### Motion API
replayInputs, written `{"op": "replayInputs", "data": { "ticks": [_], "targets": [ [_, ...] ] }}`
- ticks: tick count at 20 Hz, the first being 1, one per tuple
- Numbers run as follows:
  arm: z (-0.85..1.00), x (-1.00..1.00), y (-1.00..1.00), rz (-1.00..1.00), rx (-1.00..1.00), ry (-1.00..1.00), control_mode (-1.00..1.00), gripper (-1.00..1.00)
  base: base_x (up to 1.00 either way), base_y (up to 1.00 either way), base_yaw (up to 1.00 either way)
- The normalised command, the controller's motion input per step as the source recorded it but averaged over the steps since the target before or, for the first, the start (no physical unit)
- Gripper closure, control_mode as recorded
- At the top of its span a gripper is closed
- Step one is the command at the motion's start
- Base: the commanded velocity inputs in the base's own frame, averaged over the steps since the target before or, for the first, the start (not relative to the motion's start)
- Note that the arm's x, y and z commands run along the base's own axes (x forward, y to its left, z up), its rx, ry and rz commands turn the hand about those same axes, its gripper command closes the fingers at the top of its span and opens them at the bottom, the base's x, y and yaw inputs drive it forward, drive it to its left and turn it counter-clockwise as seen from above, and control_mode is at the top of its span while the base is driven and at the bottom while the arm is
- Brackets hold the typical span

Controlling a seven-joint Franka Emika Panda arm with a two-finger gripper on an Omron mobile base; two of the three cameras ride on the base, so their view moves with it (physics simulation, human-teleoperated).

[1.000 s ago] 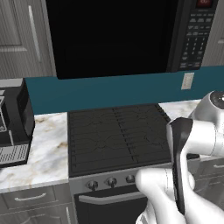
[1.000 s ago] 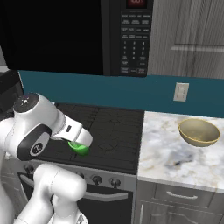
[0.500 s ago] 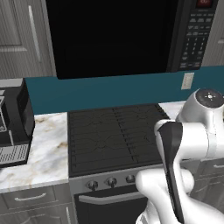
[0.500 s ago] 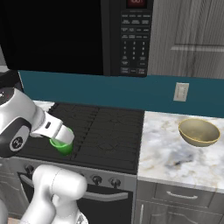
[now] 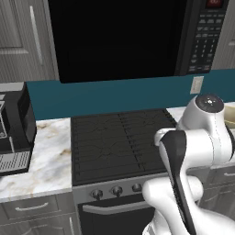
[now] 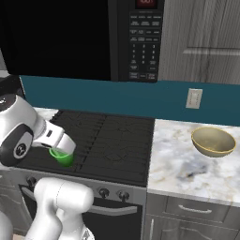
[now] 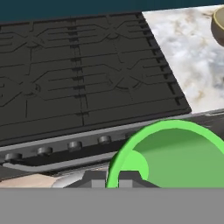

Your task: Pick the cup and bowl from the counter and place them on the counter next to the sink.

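The little green cup (image 6: 62, 157) hangs in the air over the front left part of the black stovetop (image 6: 101, 143). It is not resting on anything. The claw (image 6: 60, 151) is closed on the cup and holds it by the rim. In the hand view the cup (image 7: 173, 156) sits right at the claw (image 7: 113, 178), with its round open top facing the camera. Under it you can see the stove grates and a row of round knobs (image 7: 74, 145) along the front of the stove.

The tan bowl (image 6: 213, 141) sits upright on the white marble table (image 6: 187, 166) to the right of the stovetop. It is well apart from the cup. One edge of the bowl (image 7: 218, 24) peeks in at the top right corner of the hand view.

Behind the bowl, a white wall outlet (image 6: 193, 98) is on the blue back wall. A big black microwave (image 6: 93, 37) hangs above the stove, with its buttons on the right side.

In the left base view, a black coffee machine (image 5: 13, 126) stands on the table (image 5: 39, 160) to the left of the stovetop (image 5: 119, 142). The robot's white arm (image 5: 202, 137) bends across the right side of that view.
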Motion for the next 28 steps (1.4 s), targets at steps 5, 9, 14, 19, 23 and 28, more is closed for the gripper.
{"op": "replayInputs", "data": {
  "ticks": [5,9,14,19,23,28],
  "targets": [
    [-0.25,0.23,0.01,0.05,0.0,0.0,-1.0,1.0,0.0,0.0,0.0],
    [-0.05,0.04,0.06,0.0,0.0,0.01,-1.0,1.0,0.0,0.0,0.0],
    [0.0,0.0,0.0,0.0,0.0,0.0,-1.0,1.0,0.0,0.0,0.0],
    [0.0,0.0,0.0,0.0,0.0,0.0,-1.0,1.0,0.0,0.0,0.0],
    [0.0,0.0,0.0,0.0,0.0,0.0,-1.0,1.0,0.0,0.0,0.0],
    [0.0,0.0,0.0,0.0,0.0,0.0,1.0,1.0,-0.1,0.01,0.0]
  ]
}}
